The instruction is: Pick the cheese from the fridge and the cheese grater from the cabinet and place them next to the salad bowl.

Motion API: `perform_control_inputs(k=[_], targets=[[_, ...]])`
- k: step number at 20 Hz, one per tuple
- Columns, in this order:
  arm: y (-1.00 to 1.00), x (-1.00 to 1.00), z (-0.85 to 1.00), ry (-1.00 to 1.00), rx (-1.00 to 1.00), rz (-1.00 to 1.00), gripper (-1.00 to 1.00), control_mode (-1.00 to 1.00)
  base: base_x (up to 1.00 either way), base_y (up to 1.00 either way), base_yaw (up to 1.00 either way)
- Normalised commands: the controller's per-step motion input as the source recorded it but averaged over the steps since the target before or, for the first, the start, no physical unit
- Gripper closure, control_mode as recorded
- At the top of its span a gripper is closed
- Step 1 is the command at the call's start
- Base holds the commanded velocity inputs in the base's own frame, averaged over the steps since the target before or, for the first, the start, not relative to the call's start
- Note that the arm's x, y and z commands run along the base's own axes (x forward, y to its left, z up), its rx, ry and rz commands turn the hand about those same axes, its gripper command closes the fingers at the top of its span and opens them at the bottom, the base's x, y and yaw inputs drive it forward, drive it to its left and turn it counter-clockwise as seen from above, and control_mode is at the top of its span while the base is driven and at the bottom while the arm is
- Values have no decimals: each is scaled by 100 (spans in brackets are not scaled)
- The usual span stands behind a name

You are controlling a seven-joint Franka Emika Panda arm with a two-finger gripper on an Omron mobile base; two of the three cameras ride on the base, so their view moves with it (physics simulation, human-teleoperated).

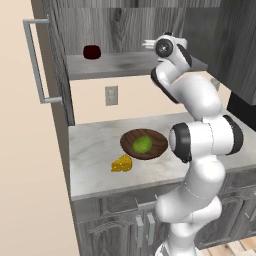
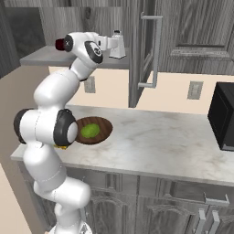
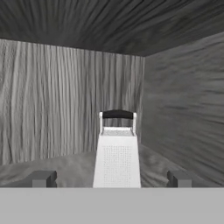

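A: Left base view — marble counter [image 1: 95, 155], cheese [image 1: 122, 163] already beside the salad bowl [image 1: 143, 144]; arm up in the cabinet [image 1: 125, 62].

B: Right base view — cheese grater [image 2: 117, 45] upright on the shelf, just ahead of the hand.

A: Hand view — gripper [image 3: 111, 178] spread wide, grater centred between the tips, nothing held. Tall, tapered — an off-centre squeeze could likely tip it.

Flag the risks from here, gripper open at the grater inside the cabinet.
1. The grater stands tall and narrow on the shelf; the open gripper could tip it if one finger touches first.
2. The open cabinet door hangs beside the exit path; the arm may clip it while withdrawing.
3. The cheese lies close to the bowl; a careless placement could knock either.
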Motion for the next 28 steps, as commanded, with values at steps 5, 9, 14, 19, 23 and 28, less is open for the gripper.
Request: perform_control_inputs(k=[5,9,14,19,23,28], targets=[[0,19,-1,0,0,0,-100,-100,0,0,0],[-4,21,-1,0,0,0,-100,-100,0,0,0],[-30,25,-9,2,0,0,-100,-100,0,0,0],[-12,14,-3,0,0,0,-100,-100,0,0,0],[0,3,0,0,0,0,-100,-100,0,0,0],[0,14,0,1,0,0,-100,-100,0,0,0]])
